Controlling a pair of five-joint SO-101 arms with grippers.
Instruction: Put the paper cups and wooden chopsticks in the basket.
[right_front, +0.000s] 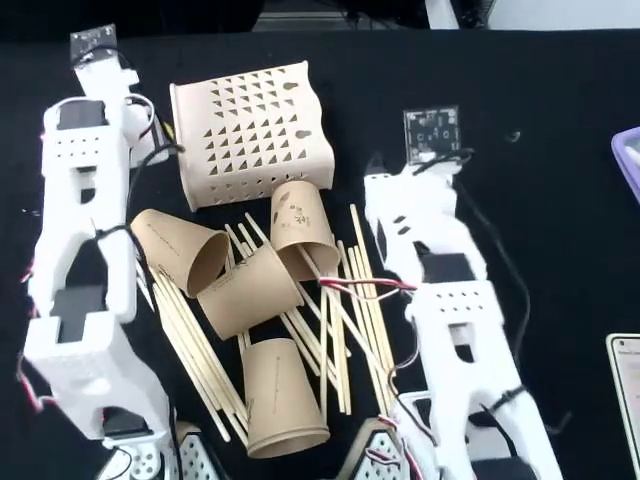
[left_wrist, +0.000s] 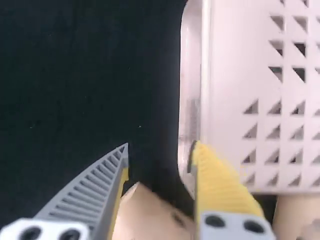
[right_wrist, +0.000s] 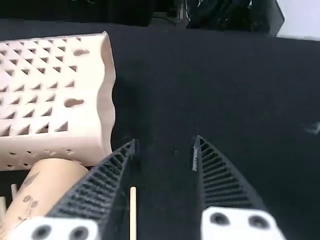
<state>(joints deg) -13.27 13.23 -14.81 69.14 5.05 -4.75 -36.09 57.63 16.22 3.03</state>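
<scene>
Black cloth covers the worktop (right_front: 540, 200), and two white jointed arms lie along it. The left arm (right_front: 85, 250) runs beside the left edge and the right arm (right_front: 440, 300) runs right of centre.

A cream plastic basket with triangular cut-outs (right_front: 250, 135) lies on its side near the far edge, left of centre, with a perforated wall facing up. Its thick rim fills one side of the left wrist view (left_wrist: 260, 100), and the right wrist view catches one of its corners (right_wrist: 50, 100).

Four brown paper cups are tipped over between the arms, outside the basket. One (right_front: 180, 250) is just in front of it on the left and one (right_front: 300, 228) touches its near wall. A third (right_front: 250, 290) is wedged between those two, and the fourth (right_front: 283, 398) is close to the near edge. The right wrist view shows dark printing on a cup (right_wrist: 40, 195), too blurred to read.

Pale wooden chopsticks (right_front: 340, 320) are scattered under and around the cups, and a few reach toward the right arm. One chopstick (right_wrist: 133, 212) shows between the right fingers.

The left gripper (left_wrist: 160, 147), with one grey finger and one yellow, is spread moderately wide just beside the basket rim and grips nothing. The right gripper (right_wrist: 164, 141), with black ribbed fingers, is likewise parted and empty over bare cloth, near the basket's corner.

A white card (right_front: 625, 390) lies at the right edge, and its print is too small to read. A purple object (right_front: 628, 160) shows farther along that edge.
</scene>
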